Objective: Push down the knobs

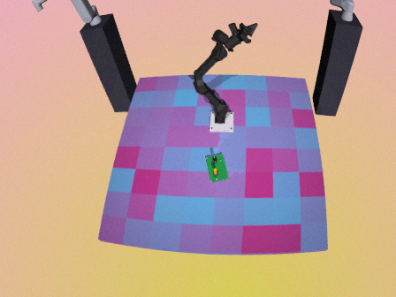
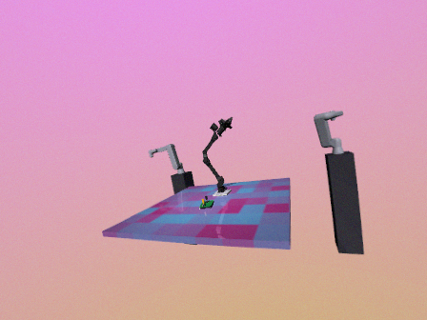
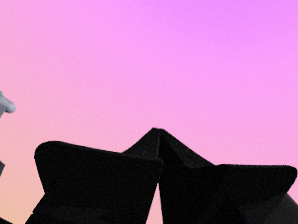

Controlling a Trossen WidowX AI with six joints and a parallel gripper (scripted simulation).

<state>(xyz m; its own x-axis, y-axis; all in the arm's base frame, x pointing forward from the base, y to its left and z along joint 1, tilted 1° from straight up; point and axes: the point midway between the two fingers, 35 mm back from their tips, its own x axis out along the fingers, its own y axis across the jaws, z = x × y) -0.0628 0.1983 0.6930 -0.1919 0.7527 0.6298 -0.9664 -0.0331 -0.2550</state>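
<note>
The green circuit board (image 1: 221, 175) (image 2: 210, 205) stands on the table in front of the arm's base. An orange knob (image 1: 215, 171) (image 2: 203, 202) stands on it toward the front. A black knob (image 1: 215, 159) (image 2: 206, 197) stands toward the back, nearer the arm's base. How far down either knob sits on its shaft is too small to tell. My gripper (image 1: 255, 26) (image 2: 232, 119) (image 3: 156, 133) is shut and empty, with its fingertips meeting in the wrist view. It is high above the table and behind the board, far from both knobs.
The arm's white base plate (image 1: 222, 127) (image 2: 220, 193) is bolted to the patchwork table (image 1: 186, 209) (image 2: 181, 230) behind the board. Two dark pillars (image 1: 106, 66) (image 1: 338, 66) carrying grey arms stand beyond the table's back left and back right corners.
</note>
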